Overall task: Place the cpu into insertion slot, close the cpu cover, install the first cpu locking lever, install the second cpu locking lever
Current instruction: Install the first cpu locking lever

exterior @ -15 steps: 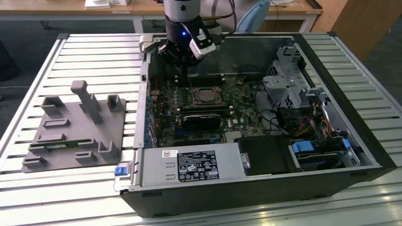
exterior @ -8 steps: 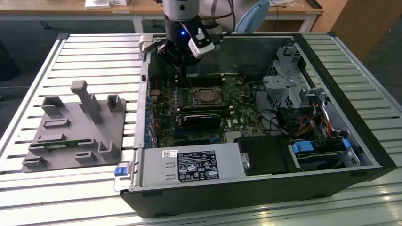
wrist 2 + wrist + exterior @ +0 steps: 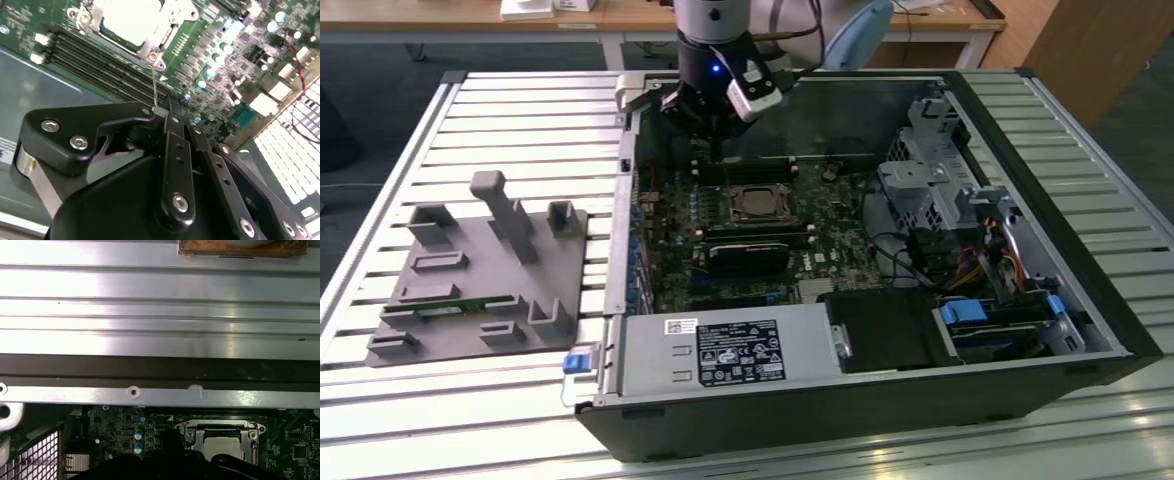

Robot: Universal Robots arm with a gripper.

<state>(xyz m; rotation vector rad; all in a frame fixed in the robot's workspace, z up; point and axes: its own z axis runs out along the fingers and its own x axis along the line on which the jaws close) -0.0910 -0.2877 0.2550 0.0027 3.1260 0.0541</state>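
Pale beige-silver square chip (image 3: 757, 205) flat in dark silver-rimmed square socket (image 3: 758, 188), far middle of board; thin silvery cover frame (image 3: 149, 46) down over it.

The exterior view looks down from high on the near side over the whole open case (image 3: 854, 400) on the table (image 3: 520, 110). The second wrist view sits close above the board (image 3: 225, 65), looking past the gripper (image 3: 167, 107) at the cpu (image 3: 132, 20). The first wrist view faces out over the case's edge. All three share the cpu.
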